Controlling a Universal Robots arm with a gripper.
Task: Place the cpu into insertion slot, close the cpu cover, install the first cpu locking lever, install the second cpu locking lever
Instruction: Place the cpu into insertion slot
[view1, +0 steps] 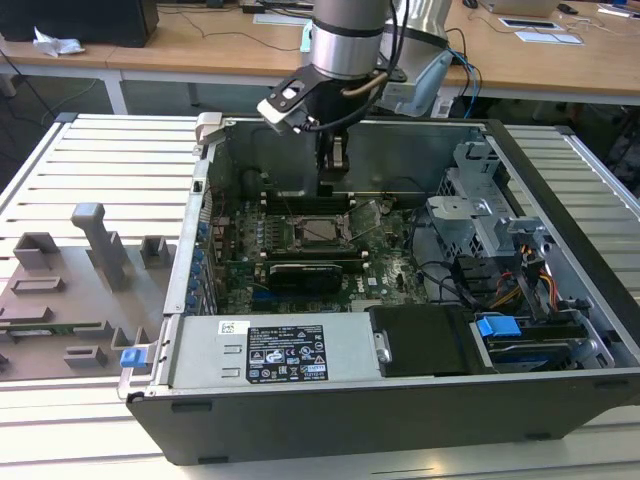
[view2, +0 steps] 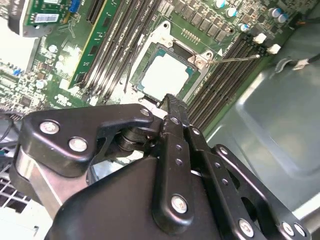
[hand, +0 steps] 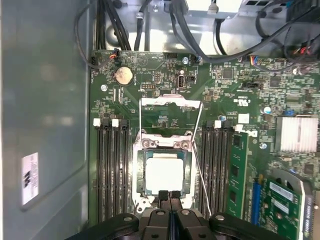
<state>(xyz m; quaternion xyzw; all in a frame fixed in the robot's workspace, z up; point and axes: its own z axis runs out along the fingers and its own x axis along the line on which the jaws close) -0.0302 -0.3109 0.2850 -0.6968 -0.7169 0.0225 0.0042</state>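
Observation:
The cpu (hand: 164, 173) lies flat in the insertion slot (hand: 163, 145), its pale metal top showing; it is also seen in the second wrist view (view2: 165, 75). The cpu cover (hand: 171, 102) stands open, swung back from the slot. A thin locking lever (view2: 235, 58) sticks out loose beside the socket, and another (hand: 140, 122) runs along the cover's side. My gripper (hand: 170, 194) hovers just above the slot's edge, shut with nothing between its fingers. In the exterior view the gripper (view1: 335, 168) hangs over the socket (view1: 322, 232) near the case's back wall.
Black memory slots (hand: 111, 170) flank the socket on both sides. A green card (hand: 237, 175) stands close by. The case's grey side wall (hand: 45, 125) and cable bundles (hand: 200, 45) hem the board in. A drive cage (view1: 480, 200) fills the exterior view's right.

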